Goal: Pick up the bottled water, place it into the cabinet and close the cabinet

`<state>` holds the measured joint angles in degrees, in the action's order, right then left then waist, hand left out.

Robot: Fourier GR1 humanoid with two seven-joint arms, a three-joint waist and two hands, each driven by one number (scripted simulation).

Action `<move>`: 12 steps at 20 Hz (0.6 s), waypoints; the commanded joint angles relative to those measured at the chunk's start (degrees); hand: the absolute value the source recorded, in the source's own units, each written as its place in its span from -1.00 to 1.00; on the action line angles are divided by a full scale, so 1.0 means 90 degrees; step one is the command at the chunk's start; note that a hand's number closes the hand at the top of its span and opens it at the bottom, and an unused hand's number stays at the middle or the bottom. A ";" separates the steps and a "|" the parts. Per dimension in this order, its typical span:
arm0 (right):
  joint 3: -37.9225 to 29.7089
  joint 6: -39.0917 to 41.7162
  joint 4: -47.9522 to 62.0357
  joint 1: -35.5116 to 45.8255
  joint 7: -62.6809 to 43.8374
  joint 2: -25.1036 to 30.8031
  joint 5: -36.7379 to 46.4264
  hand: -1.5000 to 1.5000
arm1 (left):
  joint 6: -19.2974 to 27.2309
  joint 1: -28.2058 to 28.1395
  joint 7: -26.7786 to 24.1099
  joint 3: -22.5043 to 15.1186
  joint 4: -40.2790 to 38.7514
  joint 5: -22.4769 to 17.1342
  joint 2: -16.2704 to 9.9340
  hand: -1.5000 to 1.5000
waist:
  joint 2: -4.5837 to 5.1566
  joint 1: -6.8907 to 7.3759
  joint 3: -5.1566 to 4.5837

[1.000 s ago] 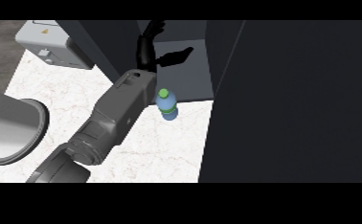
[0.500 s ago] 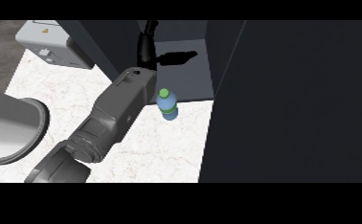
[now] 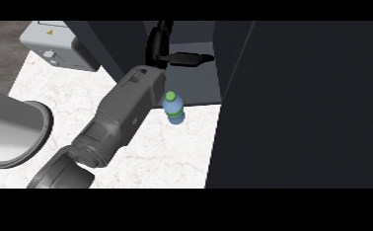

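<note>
White marbled counter (image 3: 164, 156) below, dark cabinet (image 3: 197, 77) standing open at the far side, its big dark door (image 3: 291, 106) filling the right. Bottled water (image 3: 173, 109) upright on the counter, just at the cabinet's front edge, green cap up, long axis vertical, not yet inside. Left hand (image 3: 169, 52) reaching past it into the cabinet's opening, fingers straight and spread apart, holding nothing; bottle lying nearer than that hand and just right of the grey forearm. Only this arm close; right hand out of sight. Grey appliance (image 3: 55, 45) at far left, a grey cylinder with a dark round base at the left edge. Likely a pull back toward the bottle needed first.
</note>
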<state>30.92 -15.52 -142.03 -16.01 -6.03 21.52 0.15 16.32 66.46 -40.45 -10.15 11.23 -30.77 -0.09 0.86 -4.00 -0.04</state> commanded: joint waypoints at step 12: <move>0.0308 -0.0254 -0.0874 -0.0236 -0.0829 -0.0010 0.0607 -1.00 | -0.0301 -0.1597 0.0874 -0.1036 0.2902 -0.0774 0.0010 -1.00 | -0.0179 0.0447 -0.0002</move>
<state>30.67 -16.01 -142.39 -16.21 -8.45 21.50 0.48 12.35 56.53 -35.49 -16.64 29.24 -36.76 0.00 -0.31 -1.00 -0.02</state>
